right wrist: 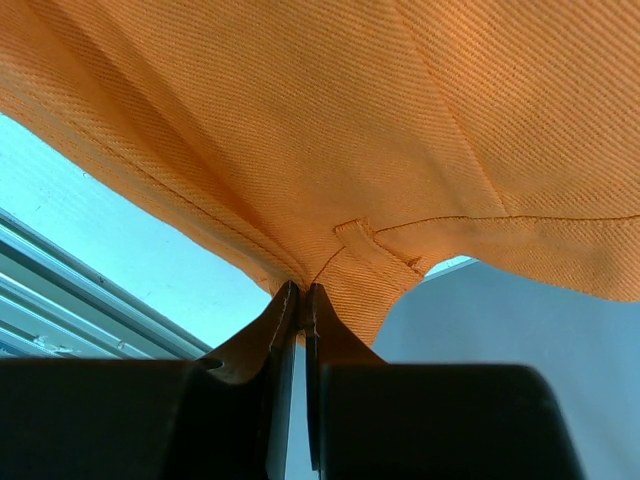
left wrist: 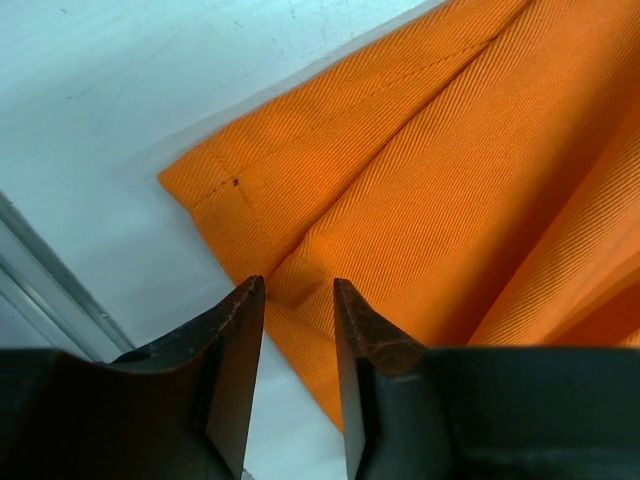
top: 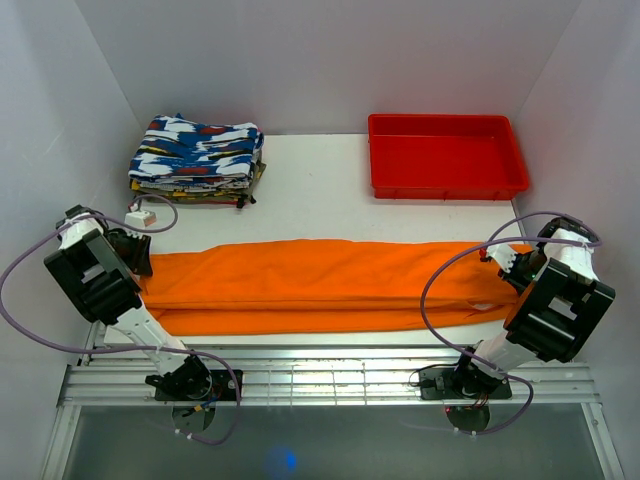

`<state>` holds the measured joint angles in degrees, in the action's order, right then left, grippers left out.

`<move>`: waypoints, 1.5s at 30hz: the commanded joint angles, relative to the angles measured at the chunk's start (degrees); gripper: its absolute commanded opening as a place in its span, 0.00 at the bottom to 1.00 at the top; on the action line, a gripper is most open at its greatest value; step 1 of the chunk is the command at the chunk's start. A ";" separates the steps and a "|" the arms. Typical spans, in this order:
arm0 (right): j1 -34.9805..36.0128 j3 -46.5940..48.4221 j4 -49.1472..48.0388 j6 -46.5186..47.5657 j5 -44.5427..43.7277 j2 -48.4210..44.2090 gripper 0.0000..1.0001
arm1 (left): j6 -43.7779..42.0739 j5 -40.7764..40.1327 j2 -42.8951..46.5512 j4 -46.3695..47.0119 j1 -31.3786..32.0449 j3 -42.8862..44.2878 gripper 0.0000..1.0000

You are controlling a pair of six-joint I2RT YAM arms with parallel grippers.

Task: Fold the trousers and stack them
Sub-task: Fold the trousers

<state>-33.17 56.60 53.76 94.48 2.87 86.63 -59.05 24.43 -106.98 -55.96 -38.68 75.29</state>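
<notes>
The bright-orange trousers (top: 320,285) lie stretched lengthwise across the white table, folded along their length. My left gripper (top: 135,258) is at their left end. In the left wrist view its jaws (left wrist: 298,292) stand open, with the hem corner of the trousers (left wrist: 420,180) lying flat just beyond and between the fingertips. My right gripper (top: 507,263) is at the right end. In the right wrist view it (right wrist: 302,292) is shut on the waistband edge of the trousers (right wrist: 330,130) beside a belt loop, and this end is lifted off the table.
A stack of blue, white and red patterned folded clothes (top: 197,160) sits at the back left. A red plastic tray (top: 445,155) stands at the back right. A metal rail (top: 330,375) runs along the near edge. White walls close in both sides.
</notes>
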 commanded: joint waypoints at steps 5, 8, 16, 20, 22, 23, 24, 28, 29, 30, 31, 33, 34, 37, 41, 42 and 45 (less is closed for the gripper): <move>0.47 2.46 0.03 -0.26 -1.47 0.29 0.08 | 0.07 0.54 -0.60 -0.46 1.15 -0.76 0.31; 0.56 2.64 0.03 -0.35 -1.38 0.47 0.08 | 0.25 -0.25 -0.78 -0.55 1.23 -0.14 0.19; 0.56 2.55 -0.06 -0.35 -1.29 0.73 0.08 | 0.51 -1.22 -0.51 -1.43 1.23 4.50 0.00; 0.56 2.38 -0.23 -0.26 -1.38 0.73 0.08 | -0.37 -2.89 0.28 -2.22 1.23 8.38 0.00; 0.56 2.20 -0.49 -0.08 -1.64 0.73 0.08 | -1.51 -4.03 0.37 -2.31 1.23 9.61 0.00; 0.56 2.20 -0.58 0.00 -1.64 0.73 0.08 | -1.68 -4.38 0.11 -2.31 1.15 10.92 0.00; 0.56 2.20 -0.50 0.01 -1.73 0.82 0.08 | -1.69 -4.82 -0.33 -2.31 1.15 11.63 0.00; 0.56 2.11 -0.50 0.01 -1.64 0.82 0.08 | -0.38 -4.74 -2.88 -2.04 1.50 14.80 0.00; 0.56 2.03 -0.41 0.01 -1.64 0.82 0.08 | 0.07 -4.65 -3.93 -1.78 1.59 15.67 0.00; 0.56 1.94 -0.41 0.01 -1.73 0.73 0.08 | 0.42 -4.74 -4.46 -1.78 2.02 15.94 0.00; 0.56 1.85 -0.32 0.01 -1.73 0.65 0.08 | 0.86 -4.65 -4.90 -1.69 2.29 16.12 0.00; 0.56 1.67 -0.23 0.09 -1.73 0.56 0.08 | 1.13 -4.30 -5.61 -1.43 3.16 16.21 0.00; 0.56 1.59 -0.23 0.18 -1.82 0.47 0.08 | 1.30 -4.12 -5.78 -1.43 3.52 16.21 0.00; 0.56 1.58 -0.32 0.44 -1.99 0.38 0.08 | 1.92 -4.12 -5.79 -1.17 5.10 15.60 0.03; 0.65 2.29 -0.06 0.36 -1.64 0.47 0.08 | 2.79 -4.82 -4.73 -1.08 5.54 15.33 0.40; 0.65 2.46 0.21 0.36 -1.47 0.47 0.08 | 2.80 -4.83 -4.21 -1.16 5.37 15.42 0.44; 0.82 2.64 0.73 0.27 -0.94 0.03 0.08 | 0.96 -2.64 -0.96 -4.31 4.67 16.20 0.60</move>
<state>-32.53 57.01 53.80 94.08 2.50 87.37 -56.90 19.86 -113.67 -58.08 -33.19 89.84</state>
